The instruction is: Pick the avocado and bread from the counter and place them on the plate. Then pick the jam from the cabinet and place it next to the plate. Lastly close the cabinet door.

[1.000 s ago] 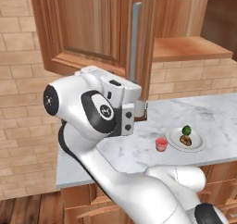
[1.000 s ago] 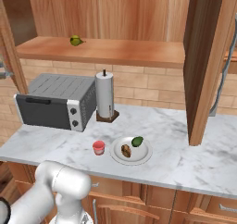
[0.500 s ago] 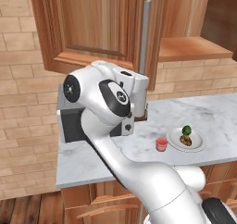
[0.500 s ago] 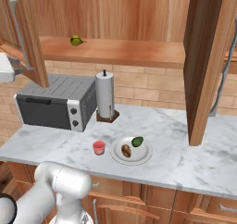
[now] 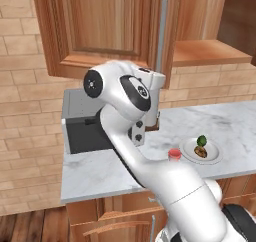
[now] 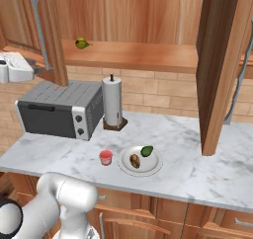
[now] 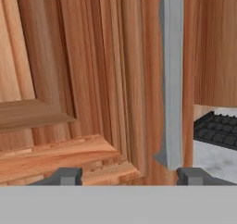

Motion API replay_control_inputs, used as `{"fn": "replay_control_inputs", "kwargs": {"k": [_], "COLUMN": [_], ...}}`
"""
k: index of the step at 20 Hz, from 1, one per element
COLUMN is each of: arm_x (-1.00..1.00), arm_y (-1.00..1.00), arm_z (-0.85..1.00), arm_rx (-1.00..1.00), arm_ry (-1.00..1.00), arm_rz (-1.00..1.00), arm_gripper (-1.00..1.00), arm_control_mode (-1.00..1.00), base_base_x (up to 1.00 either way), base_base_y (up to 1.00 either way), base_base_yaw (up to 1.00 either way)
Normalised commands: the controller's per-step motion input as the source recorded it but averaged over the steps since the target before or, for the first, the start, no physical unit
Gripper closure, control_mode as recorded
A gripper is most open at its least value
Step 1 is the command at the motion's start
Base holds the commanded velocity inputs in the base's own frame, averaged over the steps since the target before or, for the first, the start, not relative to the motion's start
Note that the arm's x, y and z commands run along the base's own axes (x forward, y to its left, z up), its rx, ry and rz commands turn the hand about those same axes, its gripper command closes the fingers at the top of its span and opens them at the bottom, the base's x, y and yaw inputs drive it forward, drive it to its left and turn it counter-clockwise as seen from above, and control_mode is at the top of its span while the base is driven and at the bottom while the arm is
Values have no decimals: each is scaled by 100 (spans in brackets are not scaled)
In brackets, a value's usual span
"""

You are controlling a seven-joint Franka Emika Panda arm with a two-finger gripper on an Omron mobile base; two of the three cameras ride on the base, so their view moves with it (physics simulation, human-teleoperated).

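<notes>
Gripper [image 7: 125, 176] moved up against left cabinet door [image 5: 105, 26] by handle [image 7: 172, 75], jaws narrowed but parted, nothing held. Door-closing step underway.

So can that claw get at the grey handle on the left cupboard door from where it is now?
Probably yes. In the hand view the gripper sits right up against the left cabinet door, its fingertips spread either side of the panel edge near the grey handle, with nothing between them.
</notes>
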Motion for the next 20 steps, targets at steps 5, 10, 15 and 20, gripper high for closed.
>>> {"fn": "replay_control_inputs", "kwargs": {"k": [5, 10, 15, 20], "arm_x": [76, 65, 63, 51], "arm_y": [-27, -31, -22, -16], "arm_z": [-25, -21, -18, -19], "arm_rx": [0, 1, 0, 0], "arm_ry": [7, 5, 4, 2], "arm_rz": [3, 5, 4, 2], "arm_gripper": [-100, -100, -100, -100], "arm_control_mode": [-100, -100, -100, -100], "base_base_x": [0, 0, 0, 0], "base_base_y": [0, 0, 0, 0], "base_base_yaw": [0, 0, 0, 0]}}
